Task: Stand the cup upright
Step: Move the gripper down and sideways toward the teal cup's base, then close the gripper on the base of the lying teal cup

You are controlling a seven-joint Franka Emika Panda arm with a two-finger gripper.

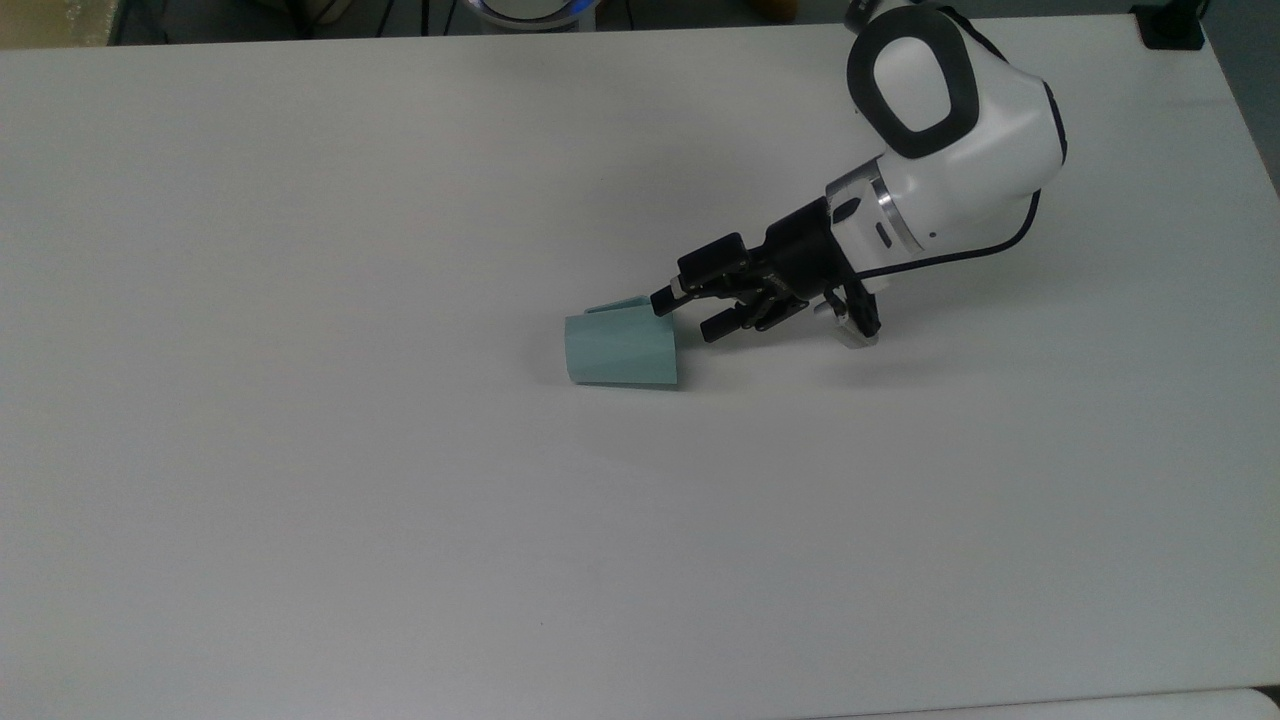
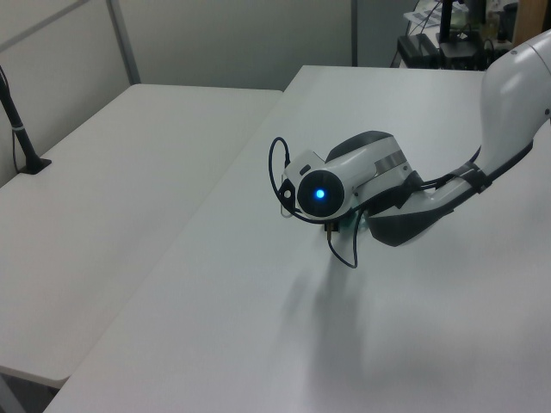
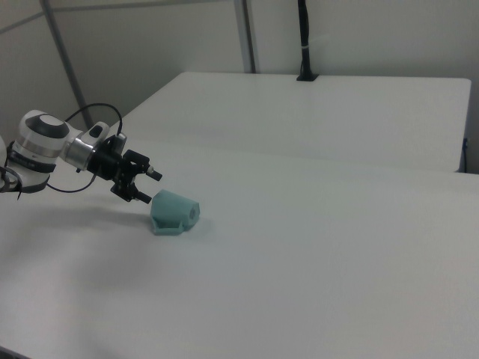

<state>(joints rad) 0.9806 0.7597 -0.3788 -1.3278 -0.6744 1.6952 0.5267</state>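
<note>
On worktop (image 1: 300,500) centre: cup (image 1: 620,349) lies on side, wide end facing end effector (image 1: 682,312). End effector fully open, holds nothing, tips at rim. Risk: low-angle approach w/ fingers nudging rim, cup slides/rolls away.

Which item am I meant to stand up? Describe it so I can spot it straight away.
On the wide white table, look near the middle, just off the tips of the black gripper. There lies the cup: small, pale teal, faceted, on its side, its wider end toward the gripper. It is the table's one coloured thing.
</note>
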